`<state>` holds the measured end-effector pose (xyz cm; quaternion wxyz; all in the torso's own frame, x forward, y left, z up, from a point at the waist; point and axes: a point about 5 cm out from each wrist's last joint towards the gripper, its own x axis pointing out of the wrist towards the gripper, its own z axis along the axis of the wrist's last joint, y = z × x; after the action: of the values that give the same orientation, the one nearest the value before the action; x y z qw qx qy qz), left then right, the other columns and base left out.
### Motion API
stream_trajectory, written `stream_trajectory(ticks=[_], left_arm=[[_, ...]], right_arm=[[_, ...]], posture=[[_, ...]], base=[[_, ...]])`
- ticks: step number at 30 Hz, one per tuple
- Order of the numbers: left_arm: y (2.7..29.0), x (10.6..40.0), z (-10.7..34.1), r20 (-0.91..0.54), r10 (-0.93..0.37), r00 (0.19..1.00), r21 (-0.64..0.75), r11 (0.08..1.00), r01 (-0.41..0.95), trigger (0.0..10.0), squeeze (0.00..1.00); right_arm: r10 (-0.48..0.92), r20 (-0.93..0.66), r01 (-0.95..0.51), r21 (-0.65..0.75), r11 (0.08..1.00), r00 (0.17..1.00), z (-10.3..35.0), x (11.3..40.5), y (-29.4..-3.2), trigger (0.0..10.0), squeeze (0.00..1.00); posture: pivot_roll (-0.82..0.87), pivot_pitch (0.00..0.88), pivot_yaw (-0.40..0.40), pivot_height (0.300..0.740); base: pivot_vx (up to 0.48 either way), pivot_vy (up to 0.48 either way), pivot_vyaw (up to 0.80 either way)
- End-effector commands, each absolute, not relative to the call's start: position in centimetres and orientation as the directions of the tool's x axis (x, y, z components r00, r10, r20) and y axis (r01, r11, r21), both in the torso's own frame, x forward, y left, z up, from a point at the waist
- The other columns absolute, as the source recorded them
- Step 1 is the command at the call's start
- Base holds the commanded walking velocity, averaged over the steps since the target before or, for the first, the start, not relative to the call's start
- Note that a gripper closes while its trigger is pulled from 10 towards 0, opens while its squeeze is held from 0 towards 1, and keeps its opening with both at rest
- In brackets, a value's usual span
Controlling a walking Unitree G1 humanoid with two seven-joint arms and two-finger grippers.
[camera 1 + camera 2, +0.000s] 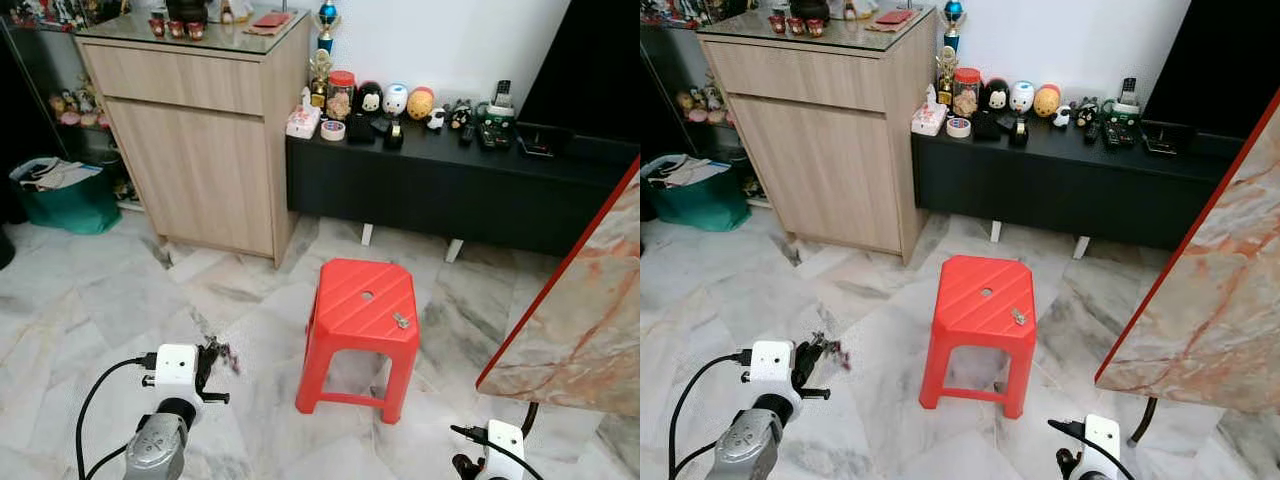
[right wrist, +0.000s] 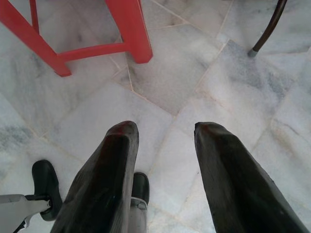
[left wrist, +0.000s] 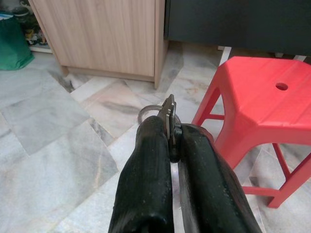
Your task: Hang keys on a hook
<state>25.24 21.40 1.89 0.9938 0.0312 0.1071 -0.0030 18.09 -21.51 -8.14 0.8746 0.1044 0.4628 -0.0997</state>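
Observation:
My left gripper (image 3: 174, 130) is shut on a bunch of keys (image 3: 168, 112); a metal key and its ring stick out past the black fingertips. In the eye views this gripper (image 1: 218, 354) hovers high over the marble floor, to the left of a red plastic stool (image 1: 355, 295). A small metal object (image 1: 401, 320) lies on the stool's seat near its right front corner. My right gripper (image 2: 167, 128) is open, holds nothing and points down at the floor tiles to the right of the stool. I cannot make out a hook.
A wooden cabinet (image 1: 200, 150) stands at the back left, with a green bag (image 1: 65, 200) beside it. A low black sideboard (image 1: 450, 190) with figurines runs along the wall. A red-edged marble tabletop (image 1: 580, 310) juts in at the right, and its dark leg (image 2: 267, 29) stands nearby.

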Motion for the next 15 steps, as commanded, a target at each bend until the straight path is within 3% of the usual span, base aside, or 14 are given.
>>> stream_trajectory(ticks=[1, 5, 15], left_arm=[[21.33, 25.15, 1.92, -0.206, -0.004, 0.978, 0.077, 0.997, 0.020, 10.0, 0.00], [21.36, 25.20, 1.99, -0.201, -0.003, 0.980, 0.084, 0.996, 0.020, 10.0, 0.00], [21.28, 25.27, 2.05, -0.185, -0.005, 0.983, 0.089, 0.996, 0.022, 10.0, 0.00]], right_arm=[[-0.085, -0.835, 0.283, 0.087, 0.955, 0.544, -8.15, 18.03, -21.66, 10.0, 0.00], [-0.082, -0.834, 0.283, 0.091, 0.955, 0.546, -8.14, 18.06, -21.65, 10.0, 0.00], [-0.085, -0.833, 0.292, 0.094, 0.952, 0.546, -8.14, 18.04, -21.70, 10.0, 0.00]], posture=[[0.11, 0.000, -0.075, 0.740], [0.11, 0.000, -0.076, 0.740], [0.11, 0.000, -0.079, 0.740]], base=[[0.000, 0.000, 0.00], [0.000, 0.000, 0.00], [0.000, -0.243, 0.00]])
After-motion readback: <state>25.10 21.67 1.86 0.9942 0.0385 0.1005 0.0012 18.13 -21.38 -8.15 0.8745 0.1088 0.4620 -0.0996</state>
